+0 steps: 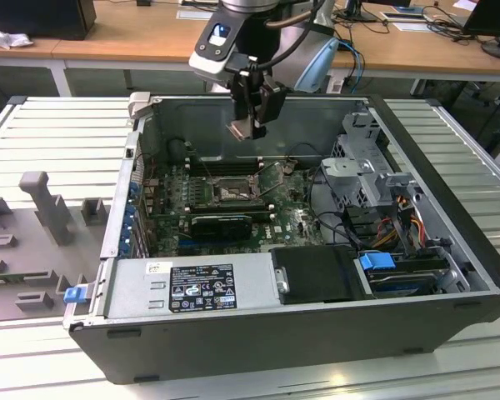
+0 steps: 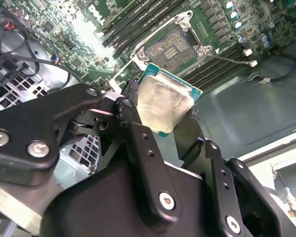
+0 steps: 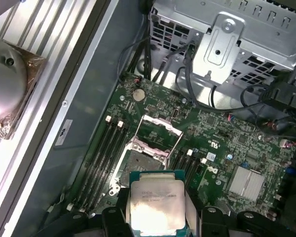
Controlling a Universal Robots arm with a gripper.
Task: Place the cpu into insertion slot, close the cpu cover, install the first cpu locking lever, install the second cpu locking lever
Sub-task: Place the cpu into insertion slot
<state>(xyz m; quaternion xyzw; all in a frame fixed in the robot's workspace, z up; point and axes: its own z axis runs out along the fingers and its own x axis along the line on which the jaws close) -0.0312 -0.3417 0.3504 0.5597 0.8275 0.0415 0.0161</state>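
End effector [image 1: 252,125] hangs at the upper centre of the exterior view, above the open case [image 1: 317,342]. It's closed on two edges of the cpu [image 1: 240,129], silvery face plain in both wrist views. The slot [image 1: 231,193] sits mid-frame on the board below, bare and well apart from the chip, with the cover [image 3: 163,124] tipped up off it. Risky bit, I'd say: the grip is only on thin edges, so a slip drops it onto the board. And if it arrives tilted or turned off the slot's square, a corner could dig into the contacts or catch that raised cover.
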